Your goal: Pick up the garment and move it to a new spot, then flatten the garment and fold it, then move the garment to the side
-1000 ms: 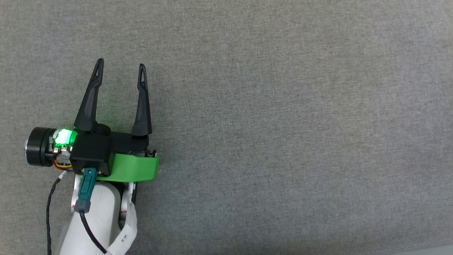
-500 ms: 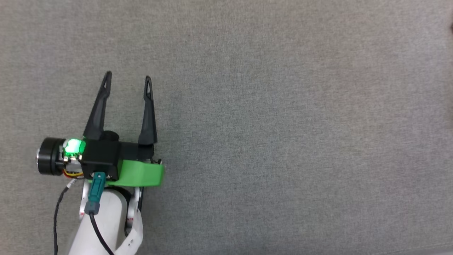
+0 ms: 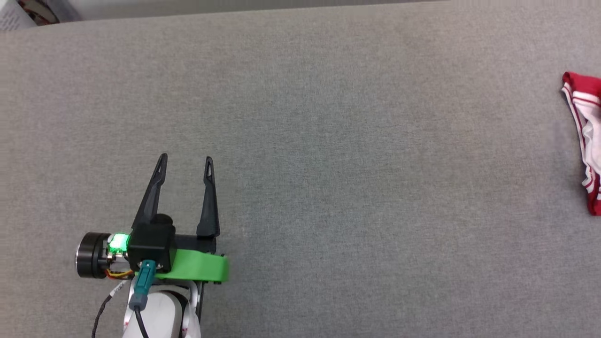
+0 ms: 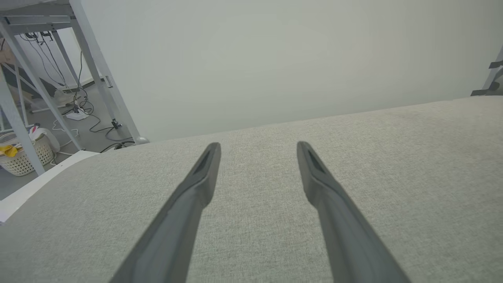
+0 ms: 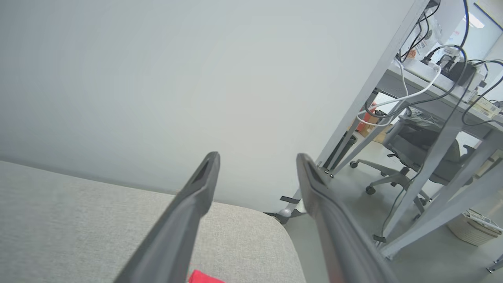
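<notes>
The table [image 3: 357, 188] wore a grey woven cloth, matt and finely grained. The garment [image 3: 584, 136] was soft red and white jersey cloth with striped trim. The left gripper [image 3: 186, 158] had fingers [image 3: 151, 197] of matt black plastic. Its bracket [image 3: 197, 267] was smooth green plastic with a slight sheen, and the forearm [image 3: 164, 310] was pale and glossy. The right gripper [image 5: 257, 157] looked equally matt and dark. The wall [image 4: 275, 59] was matt, and the frame legs [image 4: 98, 70] were grey painted metal.

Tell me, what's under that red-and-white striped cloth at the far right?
The red-and-white garment lies on the grey woven fabric surface. Whatever sits directly beneath it is covered, and the picture's edge cuts off its right side.
</notes>
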Robot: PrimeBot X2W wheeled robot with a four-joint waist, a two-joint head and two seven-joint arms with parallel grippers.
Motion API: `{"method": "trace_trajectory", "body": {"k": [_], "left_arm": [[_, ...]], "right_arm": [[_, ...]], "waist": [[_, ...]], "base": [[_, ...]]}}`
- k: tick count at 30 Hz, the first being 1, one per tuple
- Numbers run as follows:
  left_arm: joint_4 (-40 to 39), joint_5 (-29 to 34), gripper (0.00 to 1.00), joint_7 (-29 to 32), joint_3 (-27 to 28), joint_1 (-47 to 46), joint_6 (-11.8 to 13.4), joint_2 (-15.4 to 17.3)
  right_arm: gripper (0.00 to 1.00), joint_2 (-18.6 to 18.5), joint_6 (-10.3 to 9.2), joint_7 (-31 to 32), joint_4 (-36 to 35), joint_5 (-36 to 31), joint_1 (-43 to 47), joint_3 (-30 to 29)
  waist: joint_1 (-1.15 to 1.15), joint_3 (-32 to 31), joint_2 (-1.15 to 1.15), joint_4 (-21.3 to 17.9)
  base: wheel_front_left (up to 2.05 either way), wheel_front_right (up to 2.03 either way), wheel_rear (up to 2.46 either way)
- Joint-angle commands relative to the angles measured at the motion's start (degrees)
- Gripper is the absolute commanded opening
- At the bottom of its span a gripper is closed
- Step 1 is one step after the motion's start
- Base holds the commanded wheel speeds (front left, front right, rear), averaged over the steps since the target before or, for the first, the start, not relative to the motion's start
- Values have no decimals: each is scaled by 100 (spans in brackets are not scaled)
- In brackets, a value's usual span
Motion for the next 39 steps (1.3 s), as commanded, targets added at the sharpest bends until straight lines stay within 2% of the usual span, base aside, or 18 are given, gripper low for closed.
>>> {"method": "trace_trajectory", "body": {"k": [1,5,10,18,25,39], "left_arm": [[22,-41,100,-34,12,95,52,-26],[82,-62,100,-34,37,202,50,-55],[176,-79,100,-34,83,282,22,-71],[321,-70,100,-34,107,387,-8,-121],[398,-71,100,-34,148,529,-28,-148],[594,-150,100,-34,146,838,-222,-225]], "right_arm": [[100,256,-5,-115,-231,-147,218,-100],[100,1046,-5,-303,-1064,-499,761,-474],[100,1902,-5,-387,-1970,-692,1459,-566],[100,2843,-5,-404,-2642,-792,2422,-430],[100,3213,-5,-405,-2583,-731,3219,-362],[100,3540,-5,-406,-2517,-716,4414,-397]], "waist": [[0,-412,27,255],[0,-602,27,366],[0,-783,27,498],[0,-1082,27,659],[0,-1280,27,723],[0,-1541,27,771]], "base": [[0,0,0],[0,0,0],[0,0,0],[0,0,0],[0,0,0],[0,0,0]]}}
